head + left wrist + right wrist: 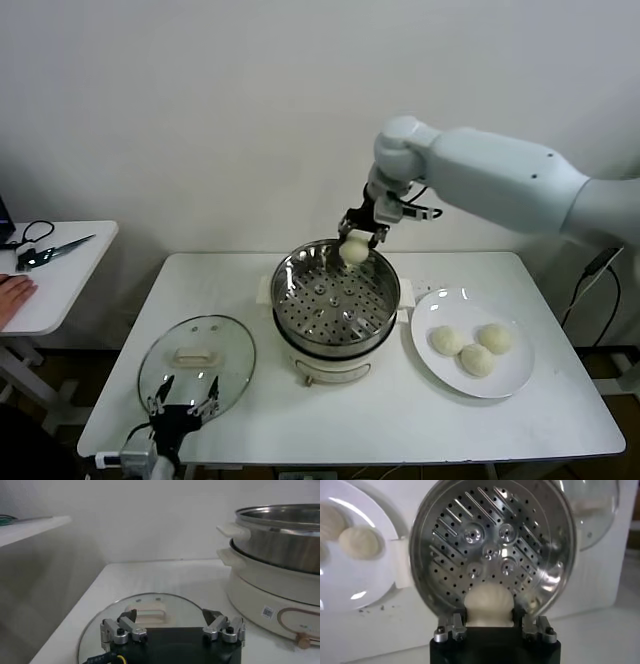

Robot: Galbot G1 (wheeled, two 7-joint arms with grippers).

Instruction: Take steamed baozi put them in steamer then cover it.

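My right gripper (pixel 356 238) hangs over the far rim of the steamer (pixel 290 275), shut on one steamed baozi (pixel 354 251). In the right wrist view that baozi (pixel 488 605) sits between the fingers, above the perforated tray (pixel 490 550), which holds nothing. Three more baozi (pixel 476 348) lie on the white plate (pixel 512 385) to the right of the steamer. The glass cover (pixel 196 362) with its cream handle (pixel 145 614) lies flat at the table's front left. My left gripper (pixel 184 395) rests open at the cover's near edge, its fingers (pixel 126 626) spread and empty.
The steamer's cream base (pixel 260 597) with a small knob (pixel 301 640) stands just right of the cover. A side table (pixel 62 270) at the left carries scissors (pixel 52 250), and a person's hand (pixel 12 295) rests on it.
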